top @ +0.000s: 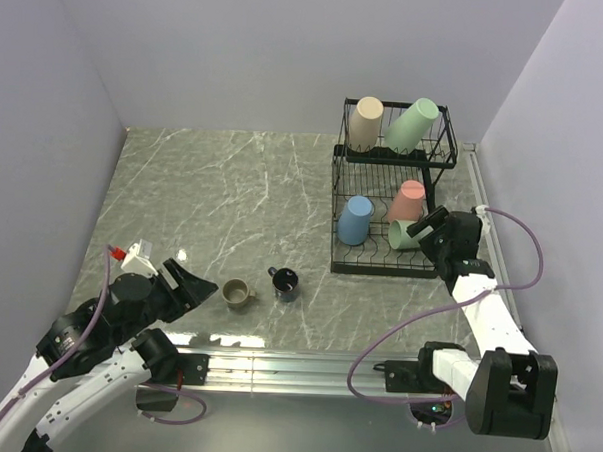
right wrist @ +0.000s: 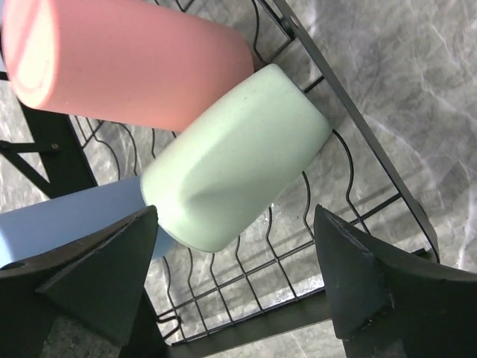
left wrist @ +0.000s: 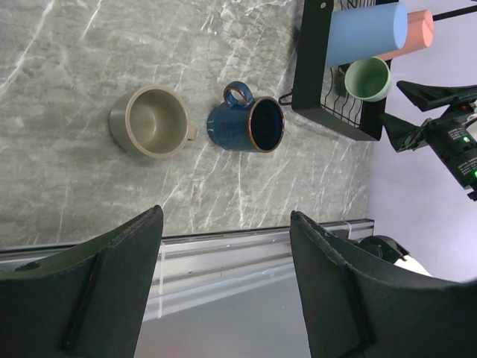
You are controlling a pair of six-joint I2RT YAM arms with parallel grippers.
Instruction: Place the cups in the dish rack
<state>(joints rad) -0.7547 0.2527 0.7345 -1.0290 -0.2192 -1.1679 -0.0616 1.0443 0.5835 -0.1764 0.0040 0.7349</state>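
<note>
**Dish rack** point(top: 380, 271): black wire, two tiers, far right of the table point(top: 212, 202).
- Upper tier: beige cup point(top: 365, 123) and upper green cup point(top: 411, 124), side by side, the green one tilted.
- Lower tier: blue cup point(top: 356, 219) on the left and pink cup point(top: 407, 201) on the right. The lower green cup point(top: 405, 234) lies on its side just beside the pink cup, at the near right corner.

**Outside the rack**, on the table: tan mug point(top: 237, 293) and navy mug point(top: 285, 282), just beside each other, left of the rack.

**Right gripper** point(right wrist: 235, 216): fingers spread wide, just short of the lower green cup.

**Left gripper** point(left wrist: 226, 224): spread wide and holding nothing, near the tan mug.
</note>
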